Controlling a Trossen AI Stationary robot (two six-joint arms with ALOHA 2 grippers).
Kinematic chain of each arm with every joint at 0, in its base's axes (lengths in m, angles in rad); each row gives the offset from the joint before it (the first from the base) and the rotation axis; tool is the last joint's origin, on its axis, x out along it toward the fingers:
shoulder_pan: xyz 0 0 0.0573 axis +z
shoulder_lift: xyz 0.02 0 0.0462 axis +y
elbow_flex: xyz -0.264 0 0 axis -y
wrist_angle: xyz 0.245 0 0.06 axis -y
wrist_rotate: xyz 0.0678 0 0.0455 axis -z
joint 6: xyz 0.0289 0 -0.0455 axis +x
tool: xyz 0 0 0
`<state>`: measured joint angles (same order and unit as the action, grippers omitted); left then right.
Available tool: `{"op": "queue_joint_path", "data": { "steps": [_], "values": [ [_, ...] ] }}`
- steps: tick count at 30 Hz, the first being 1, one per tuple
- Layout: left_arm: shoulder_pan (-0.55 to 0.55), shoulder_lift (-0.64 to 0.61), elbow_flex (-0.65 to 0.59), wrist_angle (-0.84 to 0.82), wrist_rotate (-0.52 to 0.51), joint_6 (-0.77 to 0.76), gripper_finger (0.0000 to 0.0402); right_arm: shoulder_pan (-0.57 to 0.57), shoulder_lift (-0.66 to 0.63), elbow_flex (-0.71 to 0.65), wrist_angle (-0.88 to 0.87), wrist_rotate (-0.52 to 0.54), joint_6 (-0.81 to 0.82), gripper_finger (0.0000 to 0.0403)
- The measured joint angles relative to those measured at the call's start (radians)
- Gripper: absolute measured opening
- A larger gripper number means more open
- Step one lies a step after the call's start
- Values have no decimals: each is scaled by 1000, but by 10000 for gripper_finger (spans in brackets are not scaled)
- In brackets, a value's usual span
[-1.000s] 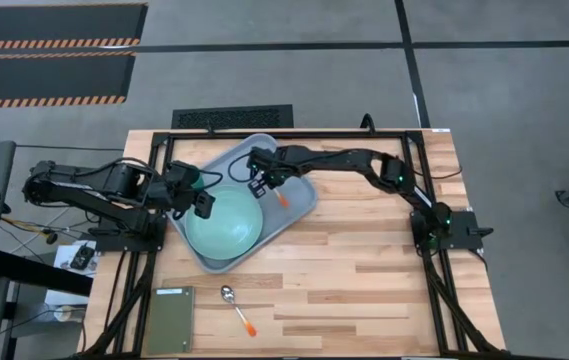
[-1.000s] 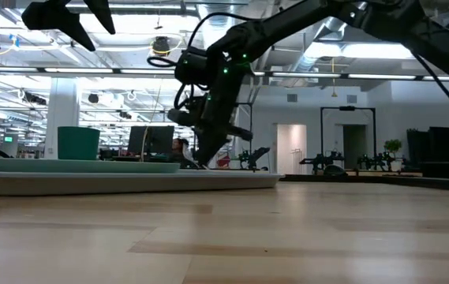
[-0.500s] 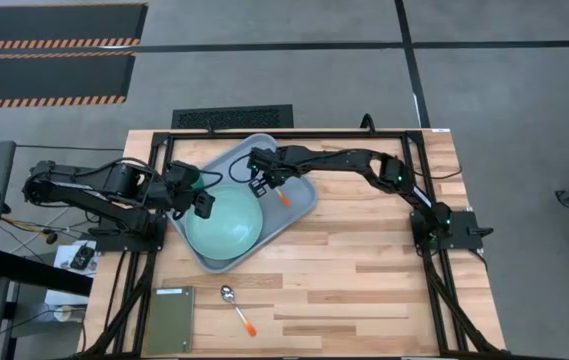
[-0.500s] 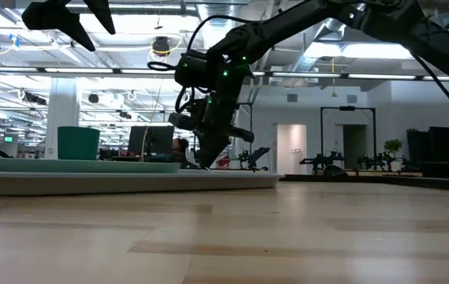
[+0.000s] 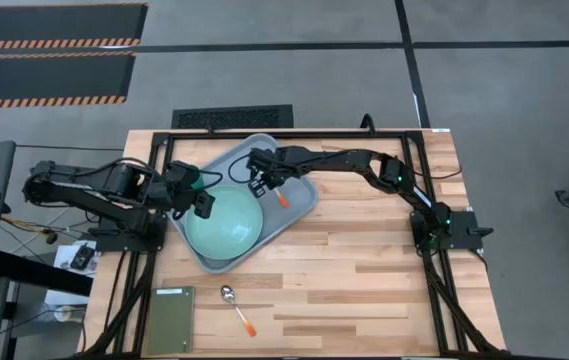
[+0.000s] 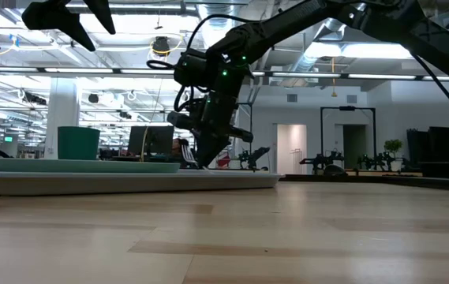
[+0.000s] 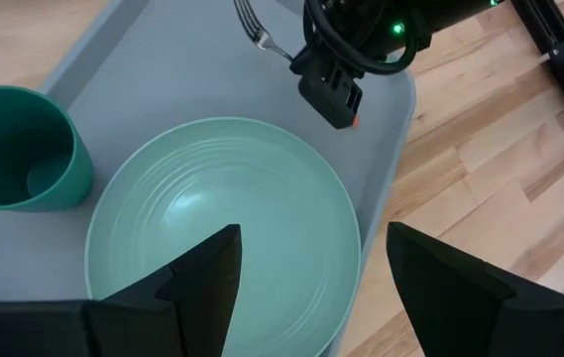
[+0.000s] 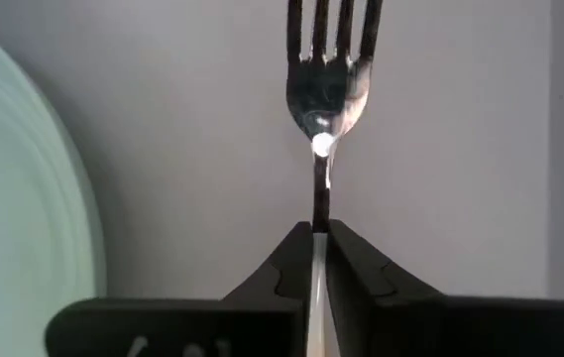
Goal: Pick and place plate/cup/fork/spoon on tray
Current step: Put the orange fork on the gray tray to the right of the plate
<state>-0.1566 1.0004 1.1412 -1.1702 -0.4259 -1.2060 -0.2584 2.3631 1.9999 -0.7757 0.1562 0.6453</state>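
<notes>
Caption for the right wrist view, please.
Right gripper opening to let go of the fork, tines out over the tray, beside the plate.

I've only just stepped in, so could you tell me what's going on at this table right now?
The right gripper is opening to let go of the fork in the grey-blue tray beside the plate. The plate and the cup already sit in the tray. The left gripper hangs open above the plate. The spoon lies on the table outside the tray, not yet picked up.
</notes>
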Motion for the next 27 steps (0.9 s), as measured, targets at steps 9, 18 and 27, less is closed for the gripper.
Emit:
{"op": "queue_joint_path", "data": {
  "steps": [9,18,27],
  "values": [
    [0,0,0,0,0,-2,238,3,0,0,-1,0,-6,56],
    [0,0,0,0,0,-2,238,12,-2,-51,28,2,-19,56],
    [0,0,0,0,-2,-2,238,16,17,-52,69,2,-17,56]
  ]
}}
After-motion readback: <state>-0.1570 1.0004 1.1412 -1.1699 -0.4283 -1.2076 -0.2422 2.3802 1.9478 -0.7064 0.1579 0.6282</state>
